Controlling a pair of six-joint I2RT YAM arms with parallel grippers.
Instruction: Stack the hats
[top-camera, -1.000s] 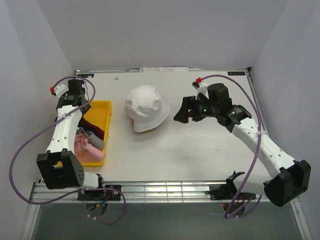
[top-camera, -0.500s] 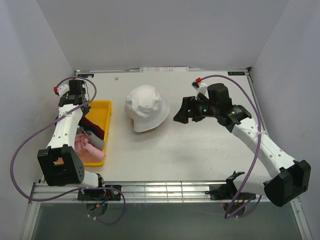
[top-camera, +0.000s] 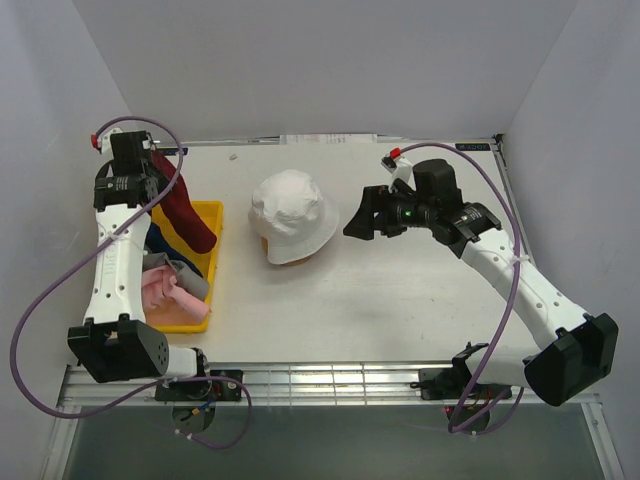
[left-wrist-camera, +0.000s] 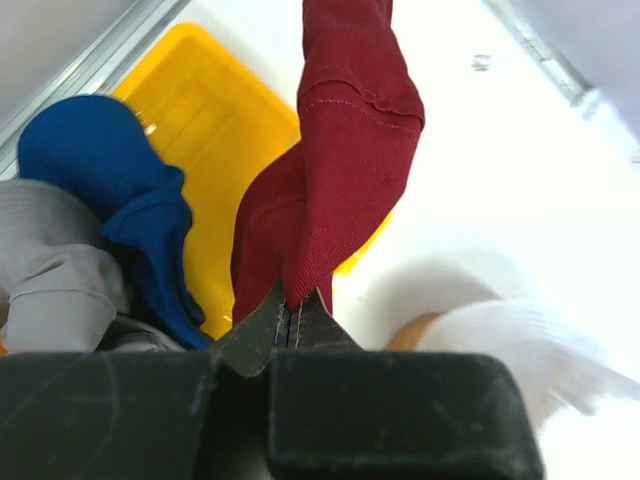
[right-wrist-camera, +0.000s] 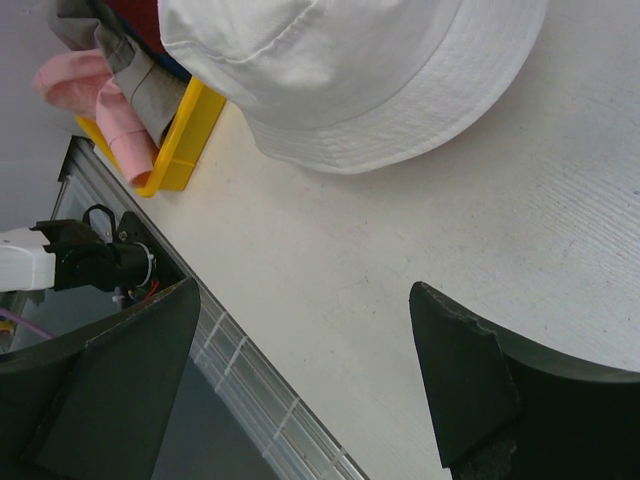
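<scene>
My left gripper (left-wrist-camera: 295, 305) is shut on an edge of the dark red hat (left-wrist-camera: 340, 170), which hangs stretched from it above the yellow tray (top-camera: 213, 270). From above, the red hat (top-camera: 187, 213) trails from the left gripper (top-camera: 155, 165) down toward the tray. The navy blue hat (left-wrist-camera: 100, 160), grey hat (left-wrist-camera: 50, 280) and pink hat (top-camera: 163, 293) lie bunched in the tray. A white bucket hat (top-camera: 290, 212) sits on a stand at the table's middle. Just right of it my right gripper (top-camera: 357, 222) stands open and empty, its jaws wide over bare table (right-wrist-camera: 310, 370).
A sliver of the wooden stand (left-wrist-camera: 432, 330) shows under the white hat's brim. White walls close in left, back and right. A metal rail (top-camera: 320, 378) runs along the near edge. The tray (right-wrist-camera: 190, 130) lies close to the left wall.
The left gripper shut on the dark red hat in the tray and lifted it up and toward the back. The right arm shifted only slightly.
</scene>
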